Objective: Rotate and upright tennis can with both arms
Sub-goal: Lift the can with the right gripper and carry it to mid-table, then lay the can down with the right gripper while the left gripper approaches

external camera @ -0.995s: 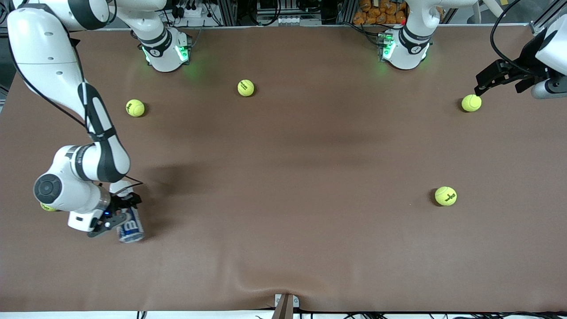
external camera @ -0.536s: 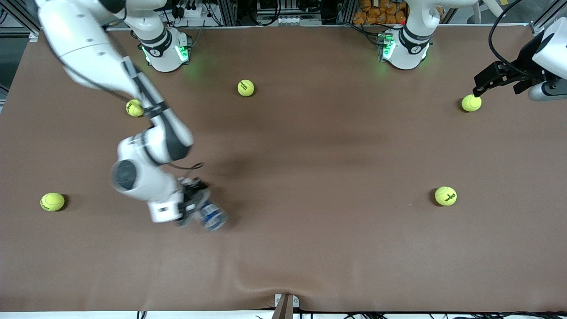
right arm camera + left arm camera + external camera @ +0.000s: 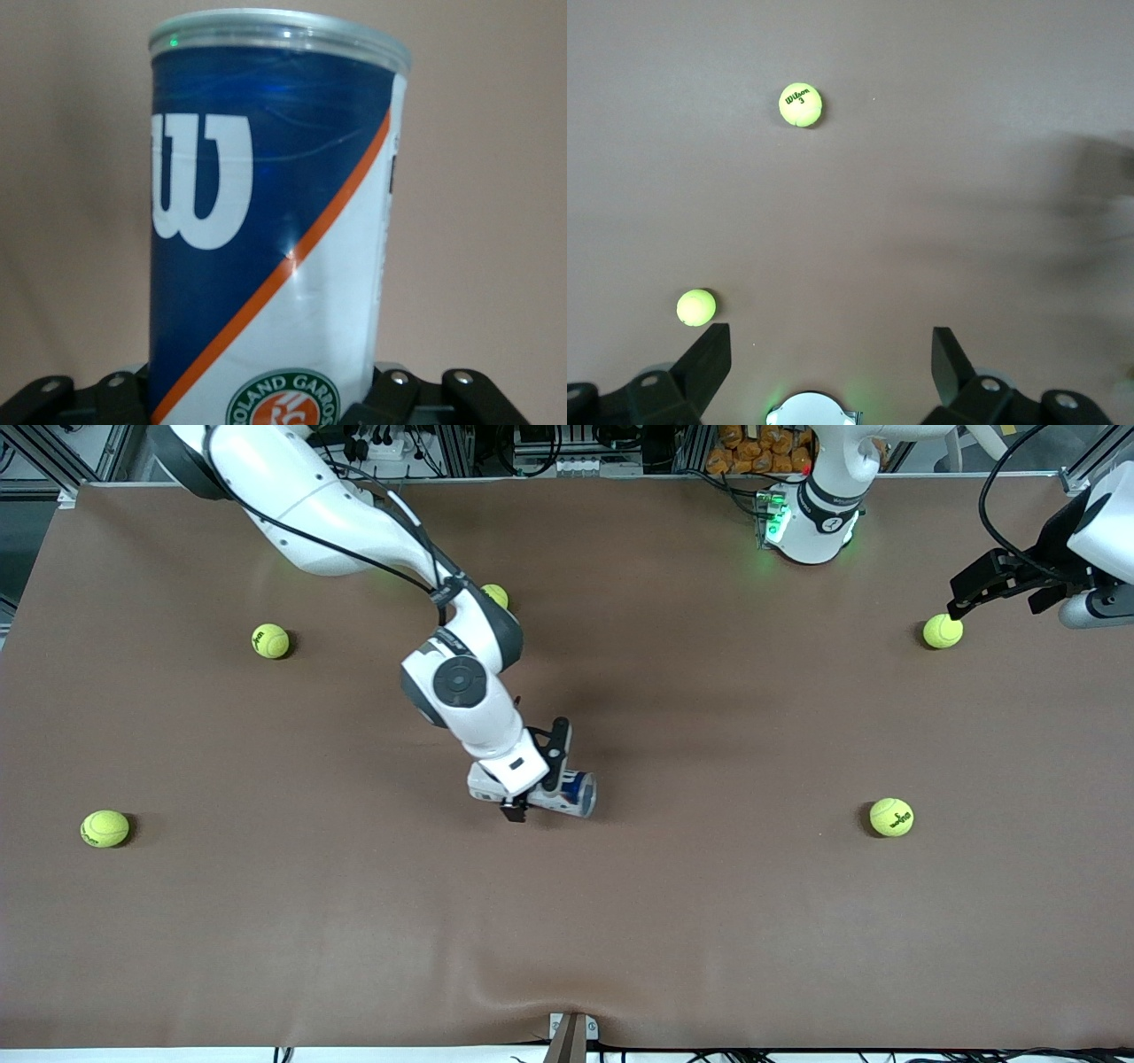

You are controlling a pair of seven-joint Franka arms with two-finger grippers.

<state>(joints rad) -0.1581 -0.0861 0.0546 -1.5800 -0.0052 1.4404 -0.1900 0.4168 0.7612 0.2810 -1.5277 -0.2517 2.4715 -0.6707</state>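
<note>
While the left tool (image 3: 961, 602) waited wide over a ball (image 3: 942, 631), the right tool (image 3: 542, 779) held the tennis can (image 3: 574, 793) above the tabletop (image 3: 709, 921).

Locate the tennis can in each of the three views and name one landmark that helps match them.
Front view: the tennis can lies on its side mid-table, at the right gripper.
Left wrist view: not in it; only two tennis balls and the left gripper show.
Right wrist view: the can fills the frame, navy label with white W.
Shared landmark: the brown table cover, seen in all three.
</note>
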